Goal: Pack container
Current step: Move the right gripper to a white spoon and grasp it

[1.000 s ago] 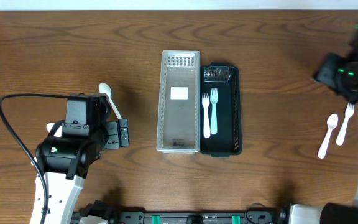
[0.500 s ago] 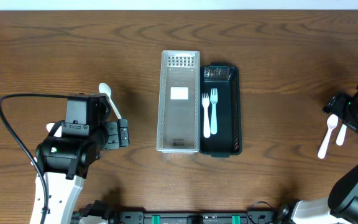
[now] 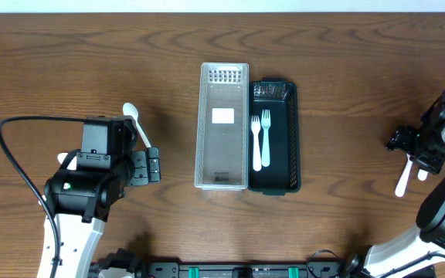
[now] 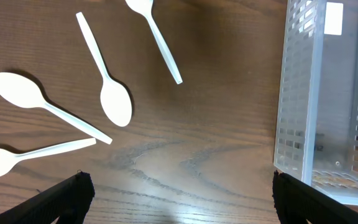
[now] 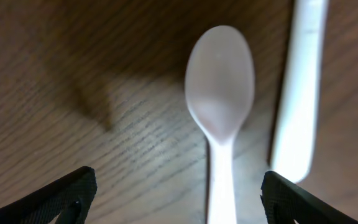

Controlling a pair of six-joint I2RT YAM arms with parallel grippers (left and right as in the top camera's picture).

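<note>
We count two white plastic forks (image 3: 261, 139) packed in the long black plastic tray (image 3: 288, 154); the rest waits. Right of the tray, our right gripper (image 5: 178, 180) hangs, fingers spread astride a white plastic spoon (image 5: 219, 81) (not pinched). Left of it, our left gripper (image 4: 179, 186) gapes empty near loose white spoons (image 4: 115, 104).

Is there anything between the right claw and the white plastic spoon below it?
Nothing visible. The right claw hangs open above the white plastic spoon, which lies uncovered on the brown wooden table. A second white plastic utensil handle lies beside the spoon, not over it.
</note>
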